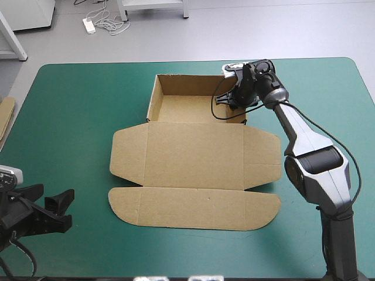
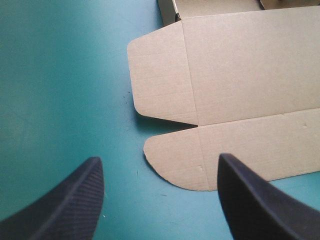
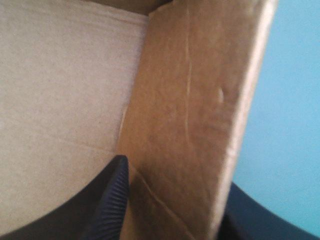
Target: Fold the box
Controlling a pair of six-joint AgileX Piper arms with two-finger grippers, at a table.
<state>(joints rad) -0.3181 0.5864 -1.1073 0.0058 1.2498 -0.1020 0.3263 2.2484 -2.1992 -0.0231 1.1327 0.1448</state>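
Risk: right jaws, pinching a wall (image 3: 190, 125) of the box (image 1: 193, 158), could buckle it; left jaws spread, idle.

- We see a grey floor (image 1: 263, 29) past the far edge of the table (image 1: 70, 117).
- A white plug strip (image 1: 89, 25) and its wires (image 1: 108, 23) lie on the floor.
- White furniture legs (image 1: 14, 40) stand there too.

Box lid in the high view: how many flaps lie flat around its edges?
3: the left flap beside the lid, the right flap opposite, and the long front flap along the lid's near edge. None seems hidden.
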